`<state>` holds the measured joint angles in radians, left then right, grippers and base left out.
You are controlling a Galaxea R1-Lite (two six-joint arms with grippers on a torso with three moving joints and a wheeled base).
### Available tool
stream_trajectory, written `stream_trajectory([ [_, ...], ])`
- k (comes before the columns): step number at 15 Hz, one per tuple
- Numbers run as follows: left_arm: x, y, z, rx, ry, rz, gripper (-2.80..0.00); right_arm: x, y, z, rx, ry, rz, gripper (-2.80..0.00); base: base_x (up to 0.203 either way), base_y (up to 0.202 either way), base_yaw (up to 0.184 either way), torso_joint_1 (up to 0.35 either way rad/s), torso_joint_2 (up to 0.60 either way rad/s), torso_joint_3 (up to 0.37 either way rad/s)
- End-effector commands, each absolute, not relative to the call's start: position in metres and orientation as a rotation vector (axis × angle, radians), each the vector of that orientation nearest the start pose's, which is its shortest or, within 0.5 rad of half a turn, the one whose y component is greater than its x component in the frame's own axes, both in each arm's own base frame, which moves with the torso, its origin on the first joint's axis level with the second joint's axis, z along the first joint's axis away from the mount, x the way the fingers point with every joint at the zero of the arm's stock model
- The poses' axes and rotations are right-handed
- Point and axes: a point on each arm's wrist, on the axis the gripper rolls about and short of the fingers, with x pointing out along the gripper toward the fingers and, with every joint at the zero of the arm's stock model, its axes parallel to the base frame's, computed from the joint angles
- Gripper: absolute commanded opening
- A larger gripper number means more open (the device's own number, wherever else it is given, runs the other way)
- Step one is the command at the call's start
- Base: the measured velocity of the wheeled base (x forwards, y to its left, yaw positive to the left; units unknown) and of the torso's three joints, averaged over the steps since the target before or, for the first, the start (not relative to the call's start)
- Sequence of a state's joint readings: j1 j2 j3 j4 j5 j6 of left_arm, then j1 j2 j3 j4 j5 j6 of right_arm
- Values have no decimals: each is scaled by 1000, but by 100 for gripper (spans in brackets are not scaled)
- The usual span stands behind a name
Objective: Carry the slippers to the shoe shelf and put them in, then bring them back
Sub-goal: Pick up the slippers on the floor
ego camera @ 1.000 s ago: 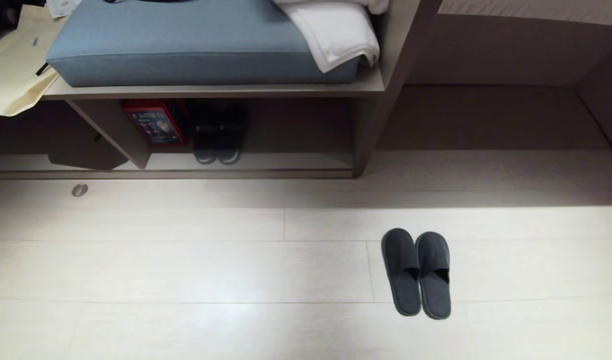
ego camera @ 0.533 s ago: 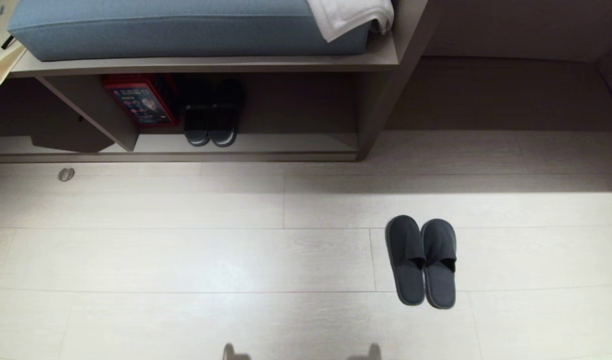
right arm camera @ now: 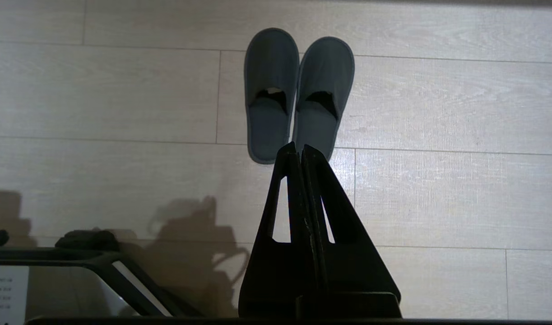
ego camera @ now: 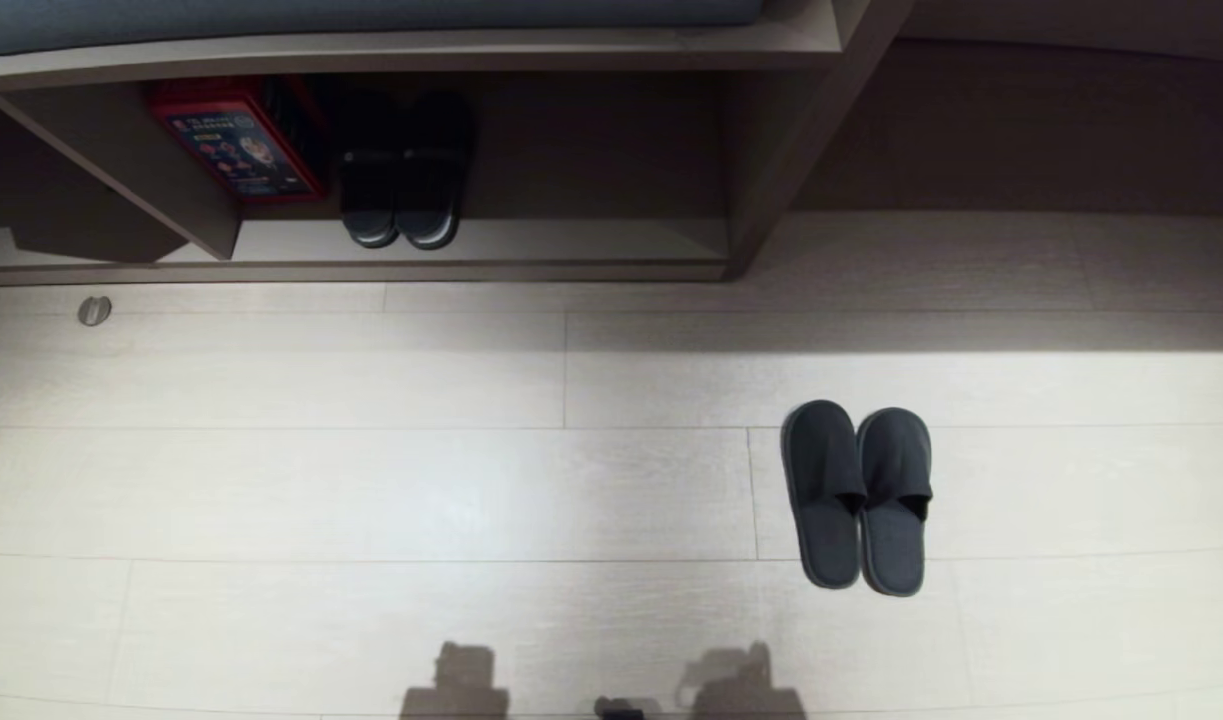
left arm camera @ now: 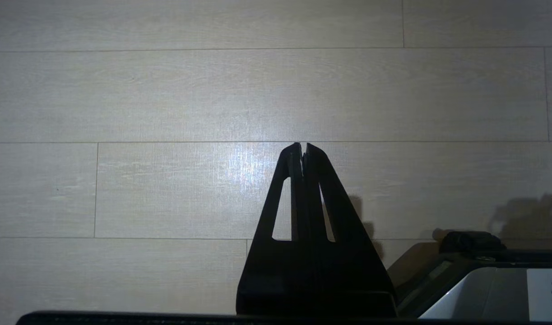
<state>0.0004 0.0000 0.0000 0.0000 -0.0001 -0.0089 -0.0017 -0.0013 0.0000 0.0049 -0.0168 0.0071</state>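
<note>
The slippers [ego camera: 821,470], a flat dark grey pair, lie side by side on the pale floor to the right, toes toward the furniture. The shoe shelf [ego camera: 571,240] is the low open compartment at the top of the head view, left of the slippers. Neither gripper shows in the head view; only their shadows fall at the bottom edge. My right gripper [right arm camera: 299,149] hangs shut and empty above the floor, just short of the slippers' [right arm camera: 269,63] heels. Over bare floor, my left gripper [left arm camera: 302,146] is also shut and empty.
A chunkier black pair of shoes [ego camera: 401,170] and a red box [ego camera: 236,140] sit in the shelf's left part. A vertical panel [ego camera: 771,170] bounds the shelf on the right. A small metal stop [ego camera: 94,310] is on the floor at the left. My base [left arm camera: 483,280] shows beside the left gripper.
The whole head view has tilted downward: the shelf slid up the picture, the towel left it, and the arms' shadows entered at the bottom. The slippers stay put.
</note>
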Motion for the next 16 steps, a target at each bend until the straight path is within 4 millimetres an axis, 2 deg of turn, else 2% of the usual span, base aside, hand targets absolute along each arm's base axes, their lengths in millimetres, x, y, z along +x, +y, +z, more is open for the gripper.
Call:
stream_trajectory([
  [1, -23, 0, 75, -9, 1, 0, -280, -23, 0, 75, 9, 5, -20, -280, 0, 0, 0, 4, 2, -188],
  [16, -23, 0, 75, -8, 0, 1, -280, -23, 0, 75, -22, 6, -15, -280, 0, 0, 0, 3, 2, -198],
])
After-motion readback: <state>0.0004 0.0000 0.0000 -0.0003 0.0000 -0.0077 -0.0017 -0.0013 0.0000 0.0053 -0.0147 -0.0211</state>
